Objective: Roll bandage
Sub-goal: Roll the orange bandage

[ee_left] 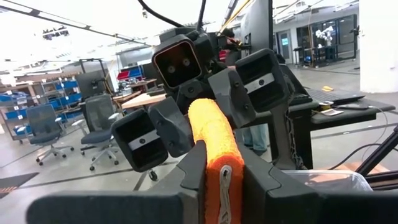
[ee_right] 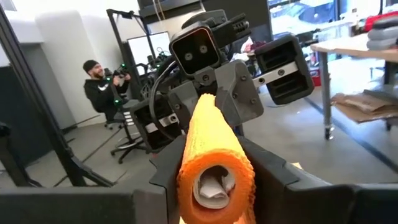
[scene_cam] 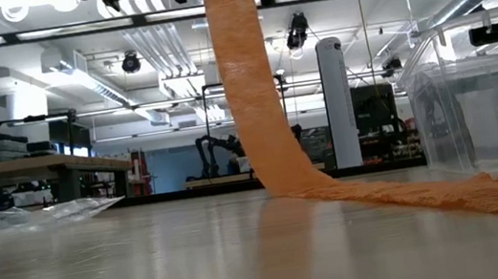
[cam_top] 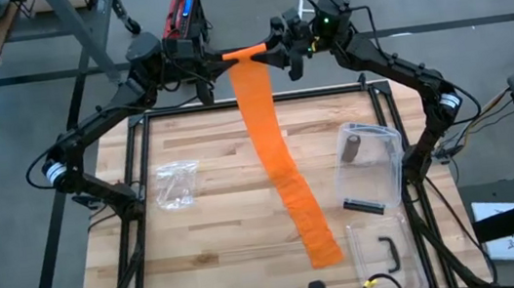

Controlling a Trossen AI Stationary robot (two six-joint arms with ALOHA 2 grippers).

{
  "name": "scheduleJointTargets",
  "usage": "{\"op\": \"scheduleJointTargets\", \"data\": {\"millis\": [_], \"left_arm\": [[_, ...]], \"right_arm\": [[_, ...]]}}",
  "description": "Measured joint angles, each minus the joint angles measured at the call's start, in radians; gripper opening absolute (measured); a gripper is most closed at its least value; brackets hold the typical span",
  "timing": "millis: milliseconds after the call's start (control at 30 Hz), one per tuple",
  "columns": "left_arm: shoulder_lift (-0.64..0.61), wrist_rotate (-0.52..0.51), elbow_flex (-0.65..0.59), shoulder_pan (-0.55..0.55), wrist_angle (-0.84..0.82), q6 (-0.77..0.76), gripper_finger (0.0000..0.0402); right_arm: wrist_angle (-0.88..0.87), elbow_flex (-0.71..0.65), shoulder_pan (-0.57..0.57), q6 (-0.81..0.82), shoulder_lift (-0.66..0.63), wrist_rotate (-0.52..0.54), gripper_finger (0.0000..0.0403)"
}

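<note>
A wide workshop lies behind the rig, with strip lights on the ceiling, workbenches, office chairs and a seated person in dark clothes off to one side. The wooden counter sits inside a black frame, and both dark arms reach up and over its far edge, where they meet.

The largest thing on the counter is the orange bandage. It hangs from the raised grippers as a long flat strip, comes down to the wood, and runs toward the near right, its loose end lying flat near the front edge. Its upper end is wound into a short roll held high between the two grippers; the right wrist view shows the spiral end of that roll, with a pale core inside.

Right of the strip stands a clear plastic box, with a dark cylinder in it. A crumpled clear plastic bag lies on the left part of the counter, well apart from the strip. A small black hook-shaped piece rests near the front right corner.

The left gripper has its jaws nearly closed, pinching one end of the roll. The right gripper faces it from the other side, its jaws partly closed around the other end of the roll.
</note>
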Motion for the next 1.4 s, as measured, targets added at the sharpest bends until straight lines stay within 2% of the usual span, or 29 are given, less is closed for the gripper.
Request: {"op": "scheduleJointTargets", "data": {"millis": [367,700,967,1100,1400], "left_arm": [[0.000,-0.027,0.000,0.000,0.000,-0.029,0.0049],[0.000,-0.040,0.000,0.000,0.000,-0.068,0.0049],[0.000,-0.042,0.000,0.000,-0.001,-0.099,0.0054],[0.000,-0.042,0.000,0.000,0.000,-0.125,0.0084],[0.023,-0.058,0.001,-0.001,0.010,-0.193,0.0195]], "right_arm": [[0.000,0.000,0.000,-0.050,0.000,0.030,0.0052],[0.000,0.000,0.000,-0.054,0.000,0.030,0.0066],[0.000,0.000,0.000,-0.059,0.000,0.030,0.0044],[0.000,0.000,0.000,-0.064,0.000,0.030,0.0046],[0.000,0.000,0.000,-0.089,0.000,0.027,0.0047]]}}
